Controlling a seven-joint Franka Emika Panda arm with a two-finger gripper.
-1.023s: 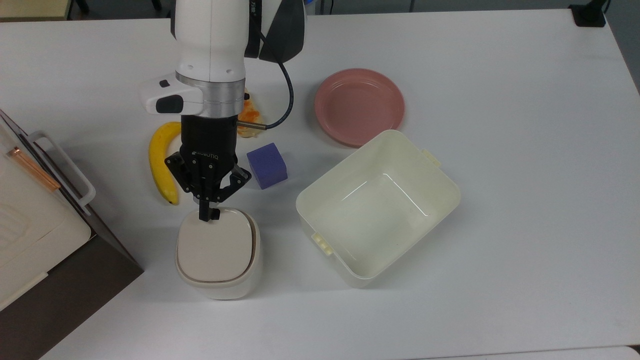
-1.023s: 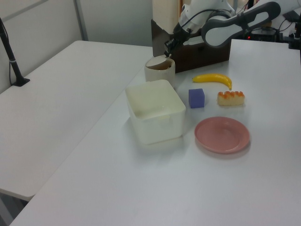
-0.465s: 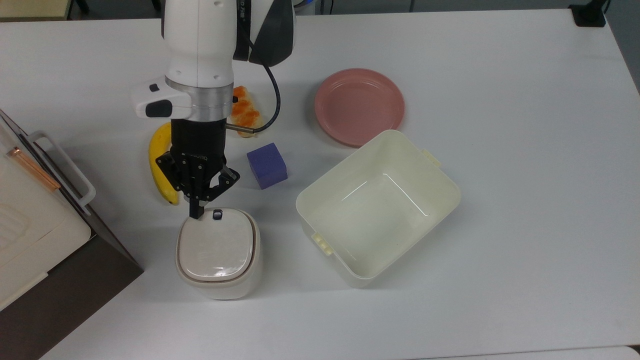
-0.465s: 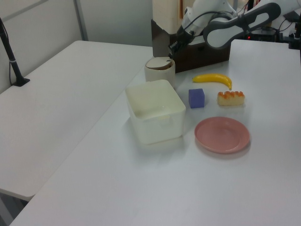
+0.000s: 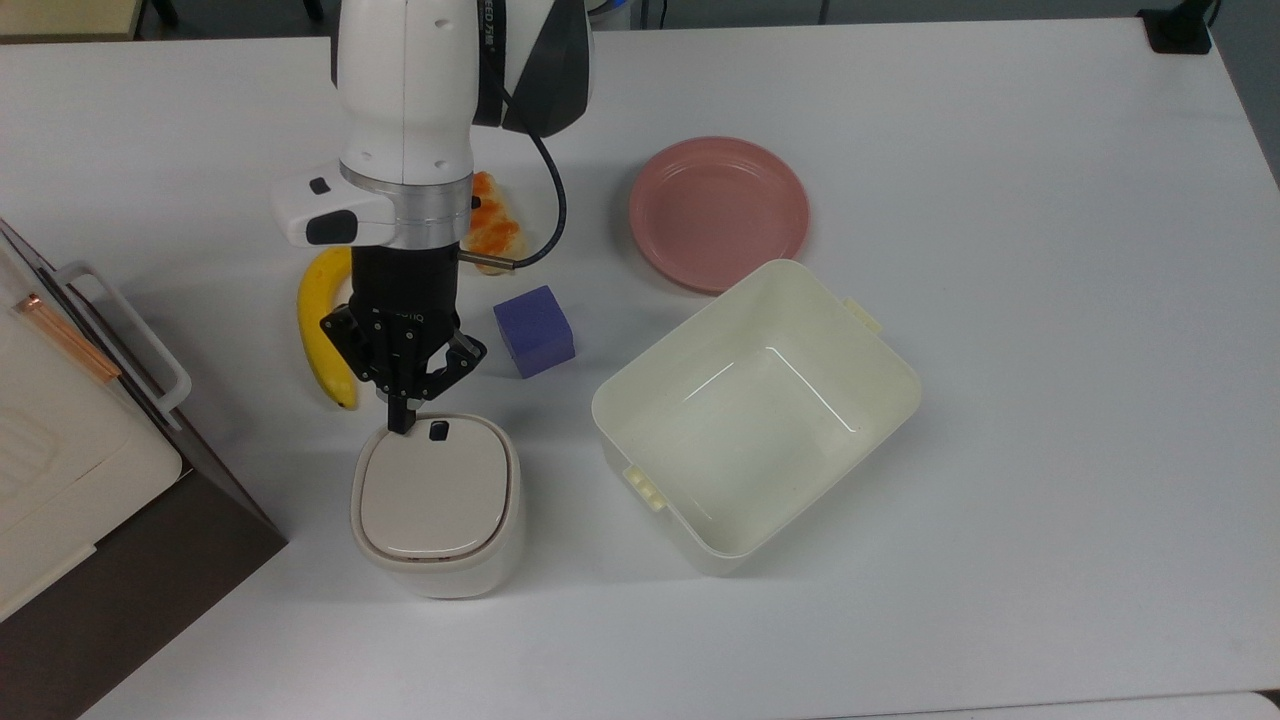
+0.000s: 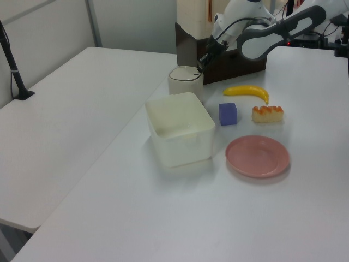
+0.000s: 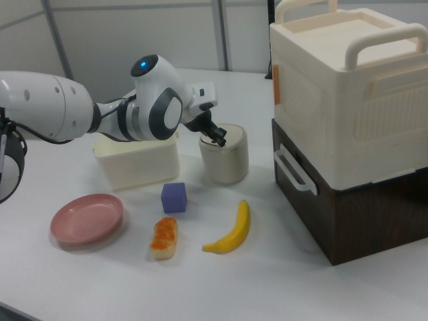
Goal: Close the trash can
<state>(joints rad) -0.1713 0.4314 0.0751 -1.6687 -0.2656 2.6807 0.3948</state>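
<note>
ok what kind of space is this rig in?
Likely a lab or office workspace: plain white tables pushed together, partition walls behind, and a staged set of props, the trash can, a banana and a pink plate.

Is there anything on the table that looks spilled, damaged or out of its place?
Nothing stands out. The trash can stands upright with its lid lying flat, and the gripper is at the lid's edge beside the black button. The banana, purple cube, pink plate and open tub sit apart, intact.
</note>
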